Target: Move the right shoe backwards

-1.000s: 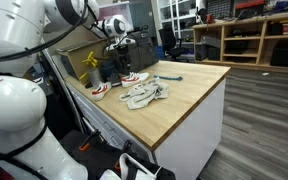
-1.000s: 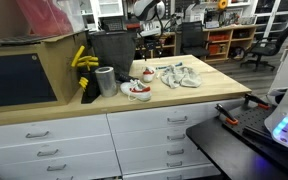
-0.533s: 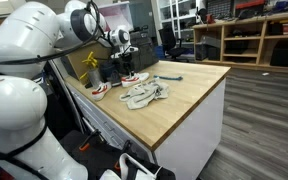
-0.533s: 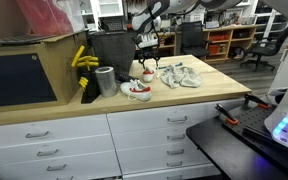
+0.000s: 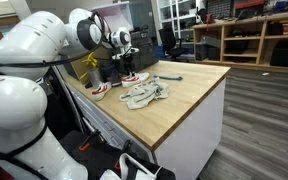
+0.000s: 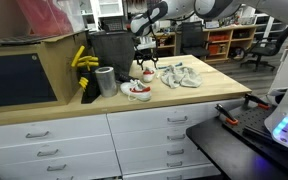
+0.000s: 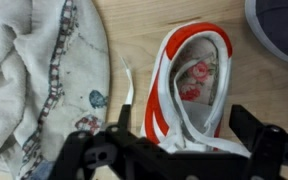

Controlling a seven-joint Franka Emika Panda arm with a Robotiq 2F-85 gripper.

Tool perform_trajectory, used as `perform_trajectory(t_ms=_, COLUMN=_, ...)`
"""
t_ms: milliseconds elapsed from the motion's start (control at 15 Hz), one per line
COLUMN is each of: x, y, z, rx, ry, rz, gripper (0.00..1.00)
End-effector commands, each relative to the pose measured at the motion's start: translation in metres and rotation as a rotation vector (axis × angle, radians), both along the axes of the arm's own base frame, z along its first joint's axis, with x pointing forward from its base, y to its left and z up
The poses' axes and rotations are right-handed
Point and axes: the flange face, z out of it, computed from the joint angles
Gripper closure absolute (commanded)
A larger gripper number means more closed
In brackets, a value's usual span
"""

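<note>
Two white and red shoes lie on the wooden countertop (image 5: 189, 95). One shoe (image 5: 101, 90) (image 6: 135, 90) is near the counter's front edge. The other shoe (image 5: 135, 77) (image 6: 145, 73) lies further back, right under my gripper (image 5: 127, 63) (image 6: 144, 60). In the wrist view this shoe (image 7: 189, 80) fills the middle, opening up, with a patterned insole. My gripper (image 7: 184, 130) is open, one finger on each side of the shoe's end, close above it. I cannot tell whether the fingers touch it.
A crumpled patterned cloth (image 5: 144, 95) (image 6: 179, 76) (image 7: 39, 80) lies beside the shoes. A metal can (image 6: 105, 81), yellow T-handle tools (image 6: 81, 60) and a dark bin (image 6: 109, 47) stand behind. A dark object's edge (image 7: 279, 25) is close to the shoe.
My arm has come down and forward over the rear shoe; the gripper now straddles it. The shoes and cloth have not moved.
</note>
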Motion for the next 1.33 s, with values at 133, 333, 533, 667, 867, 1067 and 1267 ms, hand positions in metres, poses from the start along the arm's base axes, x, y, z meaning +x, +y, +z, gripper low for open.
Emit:
perform_trajectory(t_ms=133, x=0.000, y=0.011, z=0.043, rx=0.015, ry=0.003, rz=0.006, gripper=0.00)
perform_trajectory(t_ms=333, x=-0.008, y=0.008, z=0.053, rx=0.001, ry=0.050, rz=0.007, gripper=0.00)
perform_trajectory(t_ms=533, x=-0.014, y=-0.002, z=0.053, rx=-0.018, ry=0.097, rz=-0.004, gripper=0.00)
perform_trajectory(t_ms=667, x=-0.016, y=-0.011, z=0.045, rx=-0.031, ry=0.122, rz=-0.011, gripper=0.00)
perform_trajectory(t_ms=867, x=-0.018, y=-0.023, z=0.027, rx=-0.057, ry=0.146, rz=-0.018, gripper=0.00)
perform_trajectory(t_ms=1067, x=-0.023, y=-0.026, z=0.003, rx=-0.073, ry=0.170, rz=-0.011, gripper=0.00)
perform_trajectory(t_ms=1267, x=-0.032, y=-0.023, z=-0.017, rx=-0.080, ry=0.198, rz=0.004, gripper=0.00)
